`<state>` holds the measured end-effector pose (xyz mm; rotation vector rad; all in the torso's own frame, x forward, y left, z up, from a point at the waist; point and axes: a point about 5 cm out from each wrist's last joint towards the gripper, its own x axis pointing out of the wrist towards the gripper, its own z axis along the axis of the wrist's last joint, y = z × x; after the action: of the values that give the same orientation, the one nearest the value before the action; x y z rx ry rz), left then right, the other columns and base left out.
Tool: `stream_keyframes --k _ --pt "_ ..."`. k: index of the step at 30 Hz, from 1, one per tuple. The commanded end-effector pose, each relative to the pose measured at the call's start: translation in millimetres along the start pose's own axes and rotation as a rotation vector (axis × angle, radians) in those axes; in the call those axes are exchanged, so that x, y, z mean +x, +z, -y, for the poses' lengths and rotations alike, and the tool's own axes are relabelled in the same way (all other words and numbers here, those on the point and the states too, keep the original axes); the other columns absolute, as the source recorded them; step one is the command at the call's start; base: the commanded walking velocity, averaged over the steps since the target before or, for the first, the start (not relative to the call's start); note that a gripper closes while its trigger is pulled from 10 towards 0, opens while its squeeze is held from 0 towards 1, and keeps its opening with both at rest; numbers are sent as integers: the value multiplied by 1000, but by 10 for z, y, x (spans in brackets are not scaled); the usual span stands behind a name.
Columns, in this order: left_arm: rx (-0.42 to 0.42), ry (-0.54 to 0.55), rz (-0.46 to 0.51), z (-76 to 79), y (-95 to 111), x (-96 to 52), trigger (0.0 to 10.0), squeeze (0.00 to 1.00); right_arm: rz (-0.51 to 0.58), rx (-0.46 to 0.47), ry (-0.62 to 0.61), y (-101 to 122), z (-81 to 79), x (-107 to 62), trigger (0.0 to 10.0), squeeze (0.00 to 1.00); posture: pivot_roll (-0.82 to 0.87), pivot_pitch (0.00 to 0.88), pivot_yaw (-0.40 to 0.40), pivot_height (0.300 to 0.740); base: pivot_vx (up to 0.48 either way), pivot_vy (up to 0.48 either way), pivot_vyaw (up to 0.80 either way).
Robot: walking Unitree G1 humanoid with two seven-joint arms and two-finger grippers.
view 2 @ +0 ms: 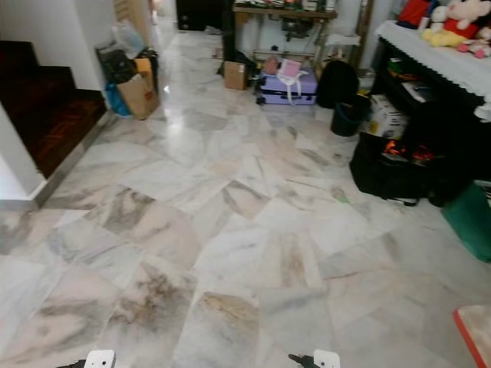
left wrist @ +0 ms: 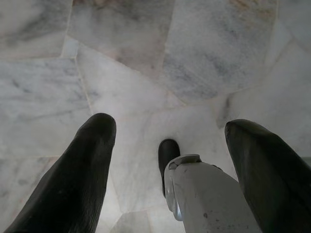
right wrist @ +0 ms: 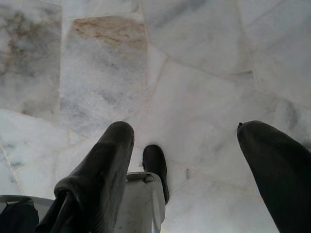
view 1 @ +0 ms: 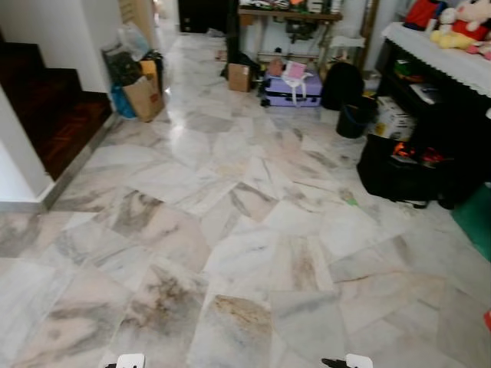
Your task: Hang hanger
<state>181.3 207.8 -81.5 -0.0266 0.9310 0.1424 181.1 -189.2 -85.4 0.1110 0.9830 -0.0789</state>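
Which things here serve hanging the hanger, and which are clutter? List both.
For the job: left gripper, right gripper, both with jaws open and empty.
Lying about: purple suitcase, cardboard box, brown paper bag, black bag, stuffed toys.

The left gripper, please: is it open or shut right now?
Open. In the left wrist view the left gripper shows its two black fingers spread wide apart, with marble floor and a white, black-tipped robot part showing between them.

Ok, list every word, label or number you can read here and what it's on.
None can be read.
Cardboard box: any print is too blurred.
Brown paper bag: no lettering can be made out.
White box by the black shelf: markings too small to read.
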Motion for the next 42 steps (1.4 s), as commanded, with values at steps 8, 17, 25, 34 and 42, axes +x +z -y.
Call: stream_keyframes --k 8,17,25,34,42 --pt "-14 4 -7 11 -21 -2 10000 0 -14 -12 1 -12 6 -1 10000 0 104 2 -18 740 0 0 -769" --pt "-15 14 -5 -15 -17 -3 10000 0 -22 -23 5 -19 1 0 10000 0 103 4 -16 740 0 0 -766" --pt "-11 9 -1 -11 -1 0 10000 0 -23 -23 7 -24 -6 0 10000 0 102 11 -9 740 0 0 -757" --pt "-9 6 0 -4 4 1 10000 0 -25 -26 10 -26 -10 0 10000 0 103 13 -7 740 0 0 -759" --pt "-10 5 -1 -12 -4 -2 10000 0 -26 -27 10 -28 -8 0 10000 0 103 9 -8 740 0 0 -758"
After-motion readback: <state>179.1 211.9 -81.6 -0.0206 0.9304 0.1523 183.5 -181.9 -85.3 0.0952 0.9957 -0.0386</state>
